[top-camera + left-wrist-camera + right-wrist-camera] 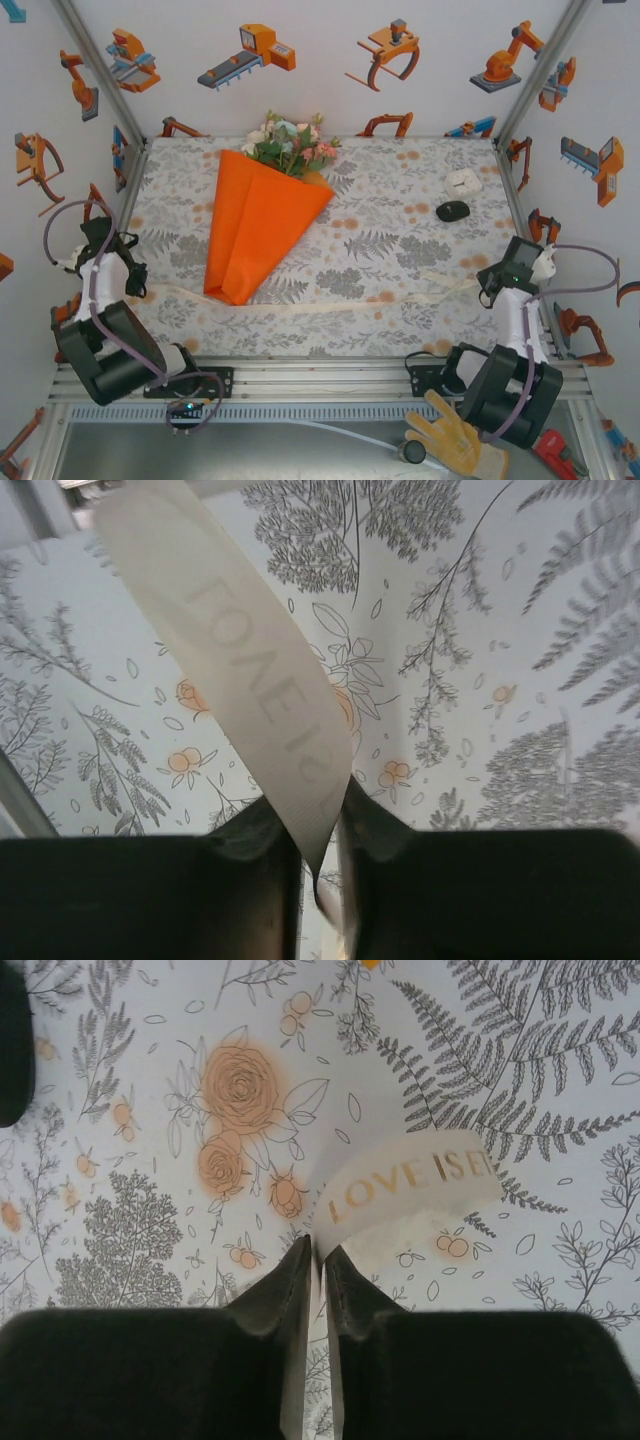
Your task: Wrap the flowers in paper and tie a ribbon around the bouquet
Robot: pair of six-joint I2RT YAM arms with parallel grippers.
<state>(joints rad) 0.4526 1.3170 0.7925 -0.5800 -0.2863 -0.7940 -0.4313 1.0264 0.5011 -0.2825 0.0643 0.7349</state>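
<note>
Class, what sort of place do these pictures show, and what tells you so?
Probably a robot test cell: an aluminium frame boxes it in, and robot stickers dot the white walls.

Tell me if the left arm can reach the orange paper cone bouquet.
Probably yes: bare floral cloth lies between the left gripper and the orange paper cone bouquet, though the cream ribbon sits between its jaws.

Bouquet (255, 225) lies on the surface (400, 250), blossoms at the far end; ribbon (340, 303) stretches past its tip from left hand (132, 278) to right hand (488, 288); white box (463, 182) and black oval (452, 211) far right.
</note>
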